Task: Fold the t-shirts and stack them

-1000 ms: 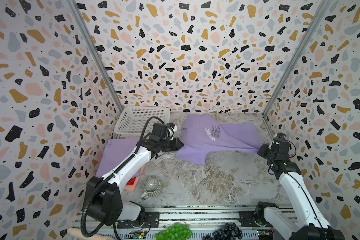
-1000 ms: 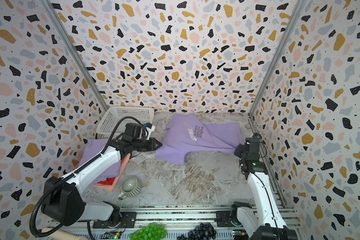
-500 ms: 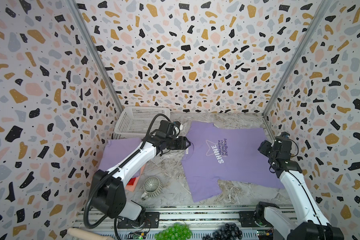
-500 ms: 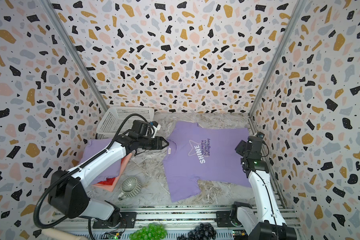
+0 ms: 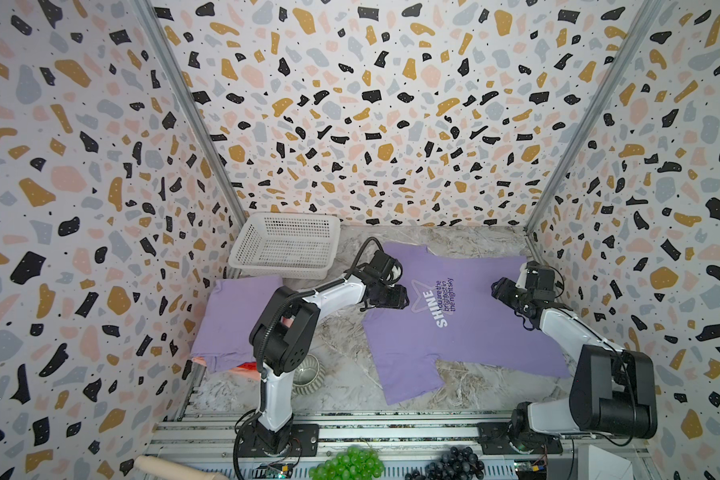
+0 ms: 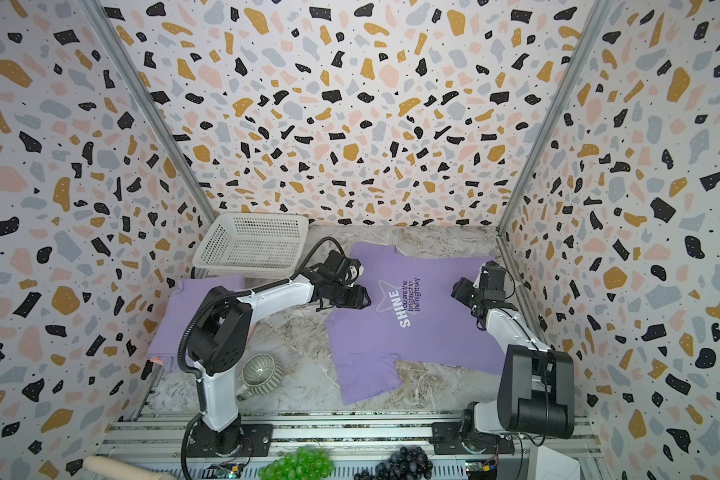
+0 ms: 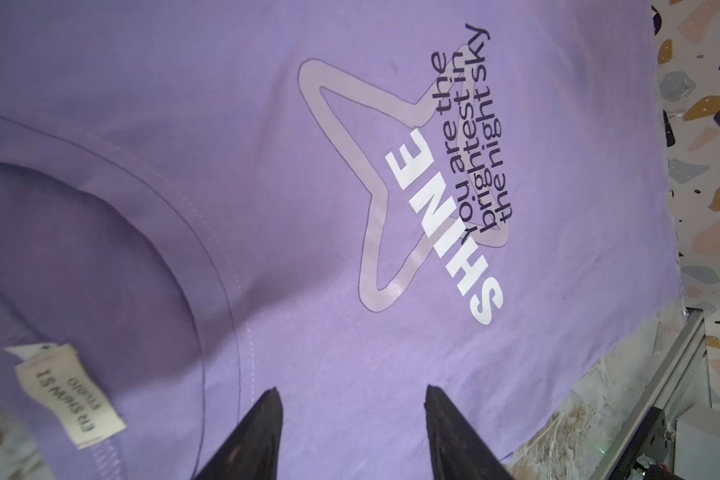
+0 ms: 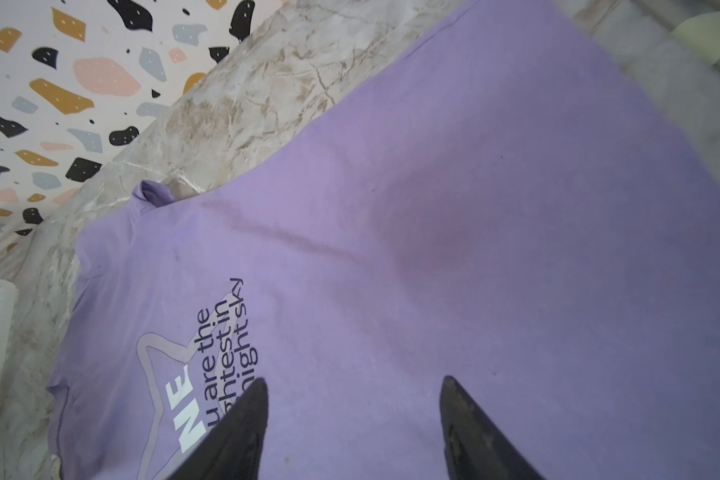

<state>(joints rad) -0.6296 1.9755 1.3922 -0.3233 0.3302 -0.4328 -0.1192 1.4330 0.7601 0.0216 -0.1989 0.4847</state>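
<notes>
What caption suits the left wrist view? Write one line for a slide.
Left gripper, jaws open, poised over the flat lavender SHINE t-shirt near its neck label.

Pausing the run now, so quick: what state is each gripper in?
Left gripper: open, holding nothing, over the shirt near its collar.
Right gripper: open, holding nothing, over the shirt.

Top views look down from high; wrist cameras closely share one t-shirt [image 7: 267,208].

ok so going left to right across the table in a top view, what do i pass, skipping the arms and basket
folded t-shirt stack → ribbed cup → spread-out SHINE t-shirt
</notes>
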